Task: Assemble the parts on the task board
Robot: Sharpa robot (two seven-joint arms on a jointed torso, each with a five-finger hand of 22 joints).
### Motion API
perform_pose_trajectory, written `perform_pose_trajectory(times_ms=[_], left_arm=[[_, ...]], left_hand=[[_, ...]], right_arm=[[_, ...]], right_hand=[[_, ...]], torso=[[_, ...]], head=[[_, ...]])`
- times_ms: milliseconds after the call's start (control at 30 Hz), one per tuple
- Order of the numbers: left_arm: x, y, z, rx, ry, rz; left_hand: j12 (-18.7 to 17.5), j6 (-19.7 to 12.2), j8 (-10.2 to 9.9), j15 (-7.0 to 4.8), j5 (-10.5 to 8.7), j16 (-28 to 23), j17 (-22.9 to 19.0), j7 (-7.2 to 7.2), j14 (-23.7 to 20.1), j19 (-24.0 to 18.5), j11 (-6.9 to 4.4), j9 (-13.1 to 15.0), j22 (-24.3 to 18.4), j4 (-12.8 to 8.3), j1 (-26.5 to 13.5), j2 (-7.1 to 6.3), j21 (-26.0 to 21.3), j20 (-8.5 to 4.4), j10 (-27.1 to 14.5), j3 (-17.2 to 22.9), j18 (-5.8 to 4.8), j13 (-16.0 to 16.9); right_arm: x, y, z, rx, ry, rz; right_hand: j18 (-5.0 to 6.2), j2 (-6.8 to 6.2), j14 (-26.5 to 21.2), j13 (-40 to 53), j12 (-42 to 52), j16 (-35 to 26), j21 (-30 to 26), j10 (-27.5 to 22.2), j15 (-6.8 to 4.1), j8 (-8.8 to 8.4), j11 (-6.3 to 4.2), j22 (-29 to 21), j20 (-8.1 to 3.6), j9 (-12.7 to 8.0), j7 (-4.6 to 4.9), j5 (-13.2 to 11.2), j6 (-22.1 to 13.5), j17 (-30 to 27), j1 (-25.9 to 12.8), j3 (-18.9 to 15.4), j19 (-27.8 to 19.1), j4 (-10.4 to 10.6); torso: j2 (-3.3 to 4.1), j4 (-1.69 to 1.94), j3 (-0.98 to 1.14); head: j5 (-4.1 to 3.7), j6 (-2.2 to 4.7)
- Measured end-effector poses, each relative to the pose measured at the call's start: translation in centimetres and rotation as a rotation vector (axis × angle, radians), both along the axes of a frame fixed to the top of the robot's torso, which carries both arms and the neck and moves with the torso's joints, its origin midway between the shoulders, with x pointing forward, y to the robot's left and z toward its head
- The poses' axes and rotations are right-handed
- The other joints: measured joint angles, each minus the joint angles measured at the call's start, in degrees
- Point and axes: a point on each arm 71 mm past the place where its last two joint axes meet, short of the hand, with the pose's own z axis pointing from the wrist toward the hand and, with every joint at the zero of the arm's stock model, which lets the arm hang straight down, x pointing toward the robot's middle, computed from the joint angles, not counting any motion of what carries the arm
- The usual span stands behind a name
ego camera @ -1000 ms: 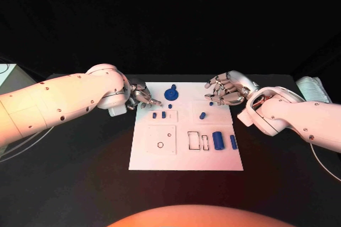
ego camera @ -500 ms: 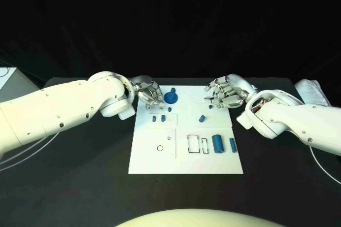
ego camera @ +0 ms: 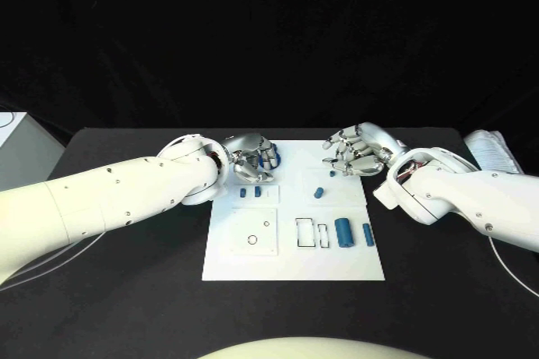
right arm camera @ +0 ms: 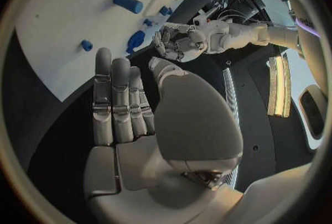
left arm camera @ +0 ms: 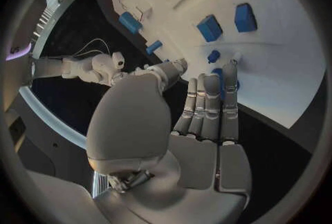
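Note:
The white task board (ego camera: 294, 254) lies mid-table. My left hand (ego camera: 253, 160) hovers at its far left corner, fingers straight and close together over a round blue part (left arm camera: 218, 76) that they mostly hide; I cannot tell if they touch it. Nothing is gripped. My right hand (ego camera: 357, 151) is at the far right corner, its fingers (right arm camera: 114, 97) held straight with nothing in them. Two small blue blocks (ego camera: 249, 192) lie nearer on the left, a short peg (ego camera: 319, 192) mid-board, and two blue cylinders (ego camera: 343, 234) at the right.
Rectangular outlined slots (ego camera: 307, 231) and a small ring (ego camera: 253, 239) mark the board's near half. A tiny blue peg (ego camera: 333, 172) stands beside my right hand. A white box (ego camera: 22, 149) sits at the table's left edge and pale cloth (ego camera: 494, 149) at the right.
My left hand has moved right, from the board's left edge to over the round blue part. The right hand has barely moved. The camera view shifted slightly.

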Motion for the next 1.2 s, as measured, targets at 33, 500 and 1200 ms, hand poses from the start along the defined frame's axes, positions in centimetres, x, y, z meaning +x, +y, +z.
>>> perform_pose_trajectory(times_ms=[33,500,1200], left_arm=[[0.0,-0.1,0.0,0.006,-0.007,-0.003],[0.8,-0.7,-0.5,0.141,-0.081,-0.019],[1.2,-1.3,-1.1,0.240,-0.059,-0.014]], left_hand=[[0.00,0.00,-0.17,0.00,0.00,0.45,0.48,0.00,0.54,0.00,0.00,-0.11,0.09,-0.13,0.00,0.00,0.16,0.00,0.00,-0.13,0.00,-0.09],[-0.63,2.37,-1.58,-0.22,0.00,3.89,2.15,-0.53,2.57,0.44,0.00,-2.25,1.37,-1.35,0.86,-0.19,1.67,0.02,0.00,-0.23,-0.01,-1.59],[-0.63,4.50,-3.49,-0.37,0.00,6.12,2.53,-0.60,3.55,0.44,-0.52,-4.04,2.78,-2.94,1.32,0.27,3.50,0.01,0.56,1.37,-0.02,-2.79]], right_arm=[[0.0,0.0,0.0,0.000,0.000,0.000],[0.0,0.1,0.0,0.002,-0.002,0.002],[0.0,0.3,0.0,0.004,-0.002,0.007]], right_hand=[[0.00,0.00,0.00,-0.01,0.00,0.00,0.00,0.00,0.00,0.00,0.00,0.00,0.00,0.00,0.00,0.00,0.00,0.00,0.00,0.00,0.00,0.00],[0.00,0.00,0.00,0.00,0.00,0.00,0.00,0.01,0.00,0.00,0.01,0.01,0.00,0.00,0.00,0.00,0.00,0.04,0.00,0.00,0.00,0.00],[0.00,0.00,0.00,-0.08,0.00,0.00,0.00,0.02,0.00,0.00,0.01,-0.07,0.00,-0.06,0.19,0.25,-0.21,0.12,0.00,0.00,0.00,0.00]], torso=[[0.01,-0.01,0.00],[-0.01,0.05,0.04],[-0.09,0.10,-0.07]], head=[[-0.02,0.01],[-0.41,-0.32],[-0.58,-0.53]])
